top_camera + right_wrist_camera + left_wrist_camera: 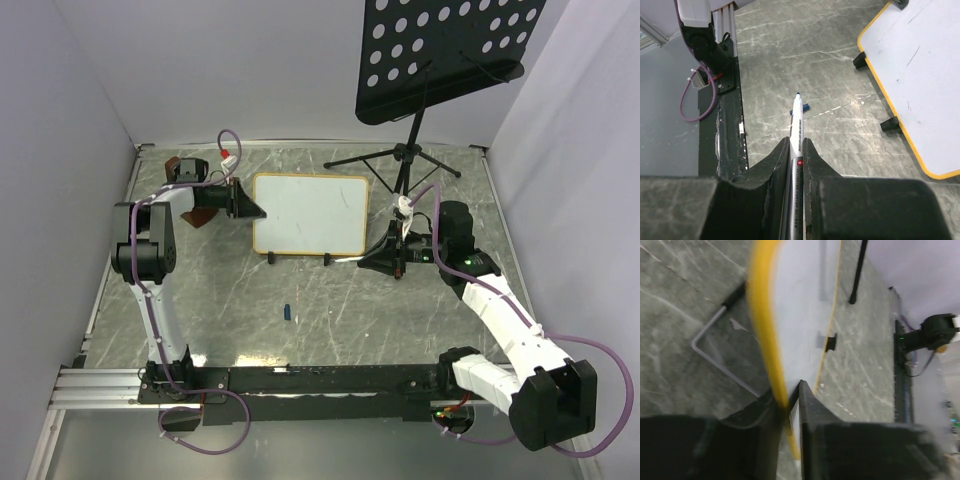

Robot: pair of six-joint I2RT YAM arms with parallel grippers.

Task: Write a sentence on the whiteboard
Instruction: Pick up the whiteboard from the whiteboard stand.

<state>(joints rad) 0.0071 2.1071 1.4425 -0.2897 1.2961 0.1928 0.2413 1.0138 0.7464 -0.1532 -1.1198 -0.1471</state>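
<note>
Whiteboard (pixel 310 213) stands on the tabletop (pixel 400 320), between my two pincers. From the top camera its face reads plain white inside the tan frame. The right wrist camera gives me more: a few faint thin strokes on the white, and two black feet (pixel 889 124) along the near edge.

The left pincer (pixel 255 207) is at the board's left edge. From above I can't judge the grip, but the left wrist camera, blurred as it is, shows the yellow-looking frame running straight between the fingers (pixel 815 420), jaws pinched narrow on it. A bent grey rod (pixel 715 350) shows beside the board there, something the top camera doesn't give me.

The right pincer (pixel 385 258) sits just off the board's lower right corner. The wrist camera has it clamped tight on a white marker (pixel 797 125), with the bare tip poking out ahead of the fingers and the board off to the pincer's front right, not touching. Just beyond the tip lies a small blue piece (pixel 806 106); from above it sits alone on the tabletop, nearer the bases than the board.

The black music stand (pixel 445 50) rises behind the right pincer.
</note>
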